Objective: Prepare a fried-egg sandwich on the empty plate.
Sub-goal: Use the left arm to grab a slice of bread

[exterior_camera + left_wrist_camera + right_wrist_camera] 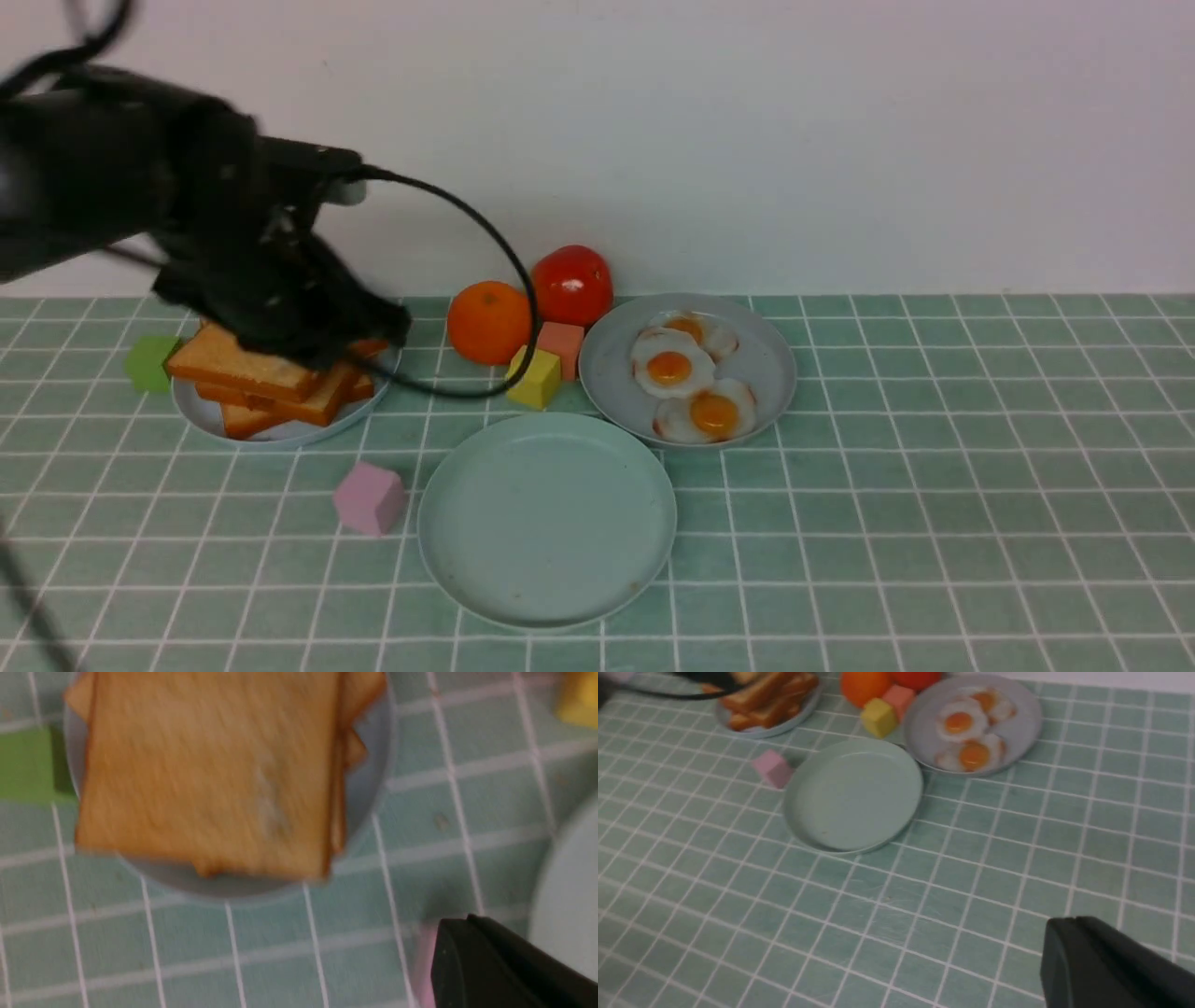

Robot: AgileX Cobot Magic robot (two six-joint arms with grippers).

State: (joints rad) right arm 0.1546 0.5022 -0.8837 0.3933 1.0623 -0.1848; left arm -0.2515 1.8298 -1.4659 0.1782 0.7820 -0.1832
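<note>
The empty plate [546, 518], pale mint, lies at the front centre with nothing on it; it also shows as the empty plate [852, 793]. No fried-egg sandwich is in view. Toast slices [252, 373] are stacked on a grey-blue plate [280, 431] at the left. Three fried eggs [686, 378] lie on another grey-blue plate [775, 373]. My left gripper [387, 329] hovers over the toast [205, 774], shut and holding nothing, as the left gripper [460, 924] shows. My right gripper [1064, 926] is shut and empty above bare tablecloth, out of the front view.
An orange [488, 322] and a tomato [572, 285] sit behind the plates, with a yellow cube [534, 378] and a salmon cube [562, 343] between them. A pink cube [370, 499] lies left of the mint plate, a green cube [149, 362] beside the toast. A black cable [504, 271] loops down.
</note>
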